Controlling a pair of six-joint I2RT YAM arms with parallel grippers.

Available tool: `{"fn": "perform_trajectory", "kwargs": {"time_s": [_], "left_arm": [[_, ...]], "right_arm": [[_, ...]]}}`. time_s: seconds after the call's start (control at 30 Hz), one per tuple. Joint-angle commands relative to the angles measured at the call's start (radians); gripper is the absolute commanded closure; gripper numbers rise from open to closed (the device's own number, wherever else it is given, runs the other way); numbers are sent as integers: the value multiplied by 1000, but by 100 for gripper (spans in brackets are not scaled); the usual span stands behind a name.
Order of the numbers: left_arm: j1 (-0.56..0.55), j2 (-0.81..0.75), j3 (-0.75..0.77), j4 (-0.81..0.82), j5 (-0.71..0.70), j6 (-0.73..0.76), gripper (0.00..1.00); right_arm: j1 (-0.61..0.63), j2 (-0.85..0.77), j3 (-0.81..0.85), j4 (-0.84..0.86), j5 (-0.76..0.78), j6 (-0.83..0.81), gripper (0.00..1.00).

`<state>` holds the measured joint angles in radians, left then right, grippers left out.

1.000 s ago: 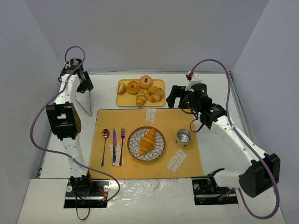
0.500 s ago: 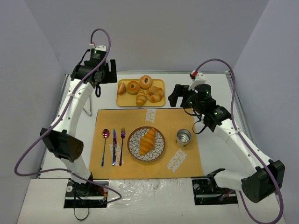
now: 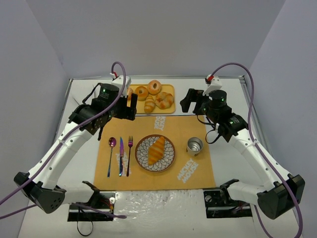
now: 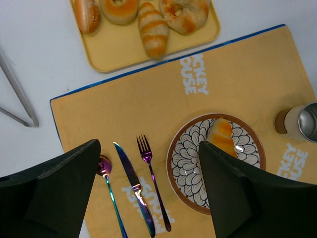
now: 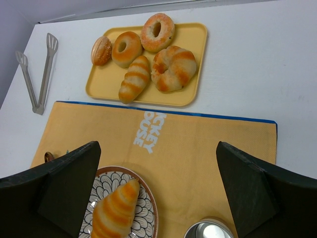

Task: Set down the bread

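The bread, a large golden croissant (image 3: 156,150), lies on the patterned plate (image 3: 169,159) in the middle of the orange placemat. It also shows in the left wrist view (image 4: 221,135) and in the right wrist view (image 5: 115,212), free of both grippers. My left gripper (image 3: 132,106) is open and empty, raised above the mat's far left corner; its wrist view (image 4: 148,163) looks down on the cutlery and the plate (image 4: 190,158). My right gripper (image 3: 191,101) is open and empty, raised above the mat's far right; its wrist view (image 5: 157,148) looks onto the mat beyond the plate (image 5: 99,181).
A yellow tray (image 3: 170,89) at the back holds a smaller croissant (image 3: 149,104) and ring rolls (image 3: 154,87). A spoon (image 3: 111,154), knife (image 3: 121,156) and fork (image 3: 130,154) lie left of the plate. A metal cup (image 3: 194,146) stands to its right. Tongs (image 5: 37,74) lie left of the tray.
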<state>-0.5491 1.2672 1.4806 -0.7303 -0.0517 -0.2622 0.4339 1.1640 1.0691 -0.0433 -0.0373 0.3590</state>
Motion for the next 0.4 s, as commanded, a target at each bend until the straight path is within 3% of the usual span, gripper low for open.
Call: {"fn": "perform_trajectory", "kwargs": {"time_s": [0.0,0.37], "left_arm": [[-14,-59,-44,169,42,37,23],[-15,-74,-106,212,52,50,23]], "right_arm": [[9,-29,14,54,33,12,0],[8,-17,29,53,72,6,0]]}}
